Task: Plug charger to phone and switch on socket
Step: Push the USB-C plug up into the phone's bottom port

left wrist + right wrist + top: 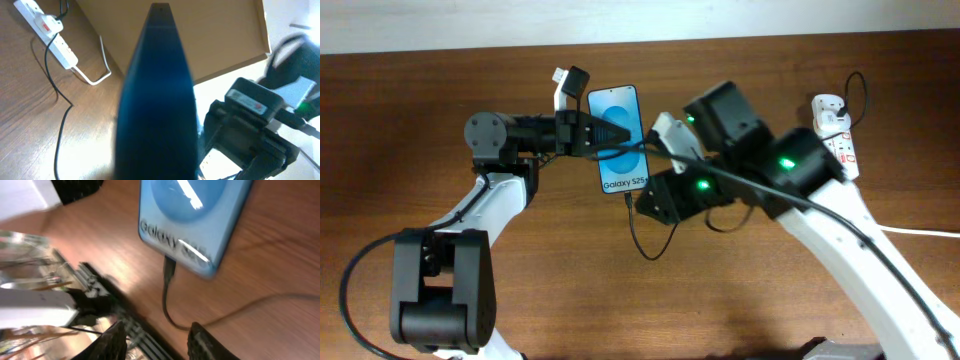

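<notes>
The left gripper reaches over the left edge of the slim, black-edged phone and pinches it at mid-table, its bright blue screen facing up. The thin black charger cable is plugged into the phone's near end. Just right, the right gripper hangs with jaws spread. The white elongated power strip lies far right.

The dark words "Galaxy S25" are shown low on the blue screen of the phone. In the right wrist view only "Galaxy" is made out, the rest being blurred. No other text can be read.
</notes>
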